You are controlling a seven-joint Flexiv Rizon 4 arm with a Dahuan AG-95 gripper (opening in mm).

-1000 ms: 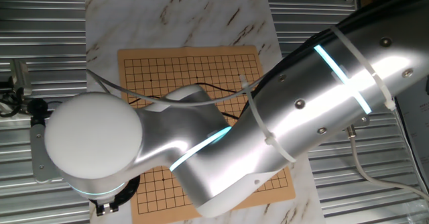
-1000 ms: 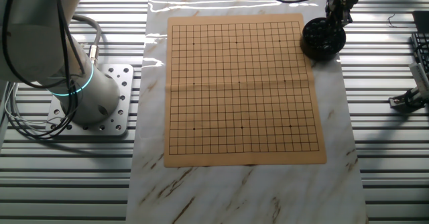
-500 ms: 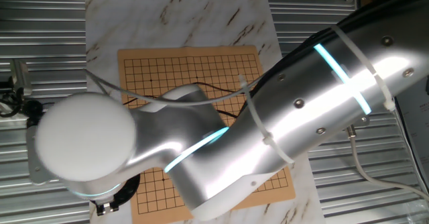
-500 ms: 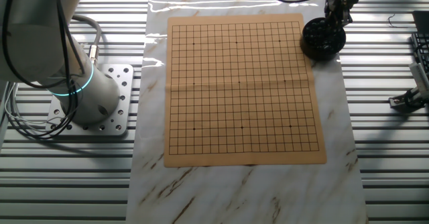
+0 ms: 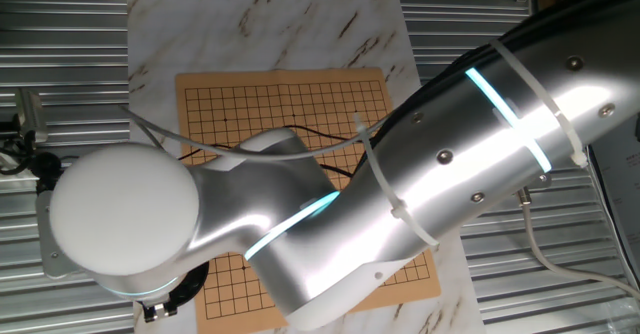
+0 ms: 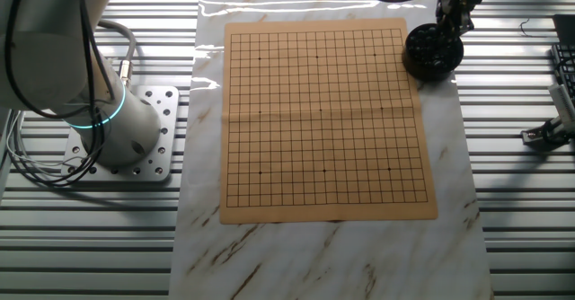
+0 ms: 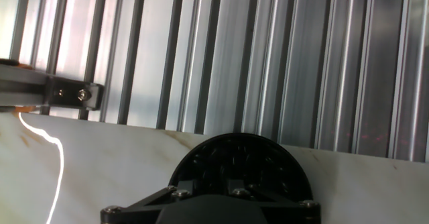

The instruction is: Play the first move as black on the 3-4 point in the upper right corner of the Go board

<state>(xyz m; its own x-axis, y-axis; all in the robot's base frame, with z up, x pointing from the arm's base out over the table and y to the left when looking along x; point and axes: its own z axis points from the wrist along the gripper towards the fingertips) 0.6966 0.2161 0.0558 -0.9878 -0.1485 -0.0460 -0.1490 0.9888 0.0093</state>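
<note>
The tan Go board (image 6: 323, 120) lies on a marble sheet, and its visible grid carries no stones. The round black bowl (image 6: 432, 53) stands off the board's far right corner. My gripper (image 6: 446, 32) hangs straight over the bowl with its fingers down at the bowl's far rim. In the hand view the bowl (image 7: 268, 150) fills the lower middle, with small glossy black stones (image 7: 234, 158) dimly visible inside. My gripper's dark body covers the bottom edge there, and the fingertips show just above it. In one fixed view the arm hides most of the board (image 5: 280, 104).
The marble sheet (image 6: 323, 246) lies on ribbed metal table slats. The arm's base (image 6: 126, 129) stands left of the board. A metal bracket (image 7: 74, 95) sits beyond the marble's far edge. Cables and a clamp (image 6: 548, 131) lie at the right.
The arm's white joint cap has shifted a little to the left in one fixed view. The gripper stays over the bowl.
</note>
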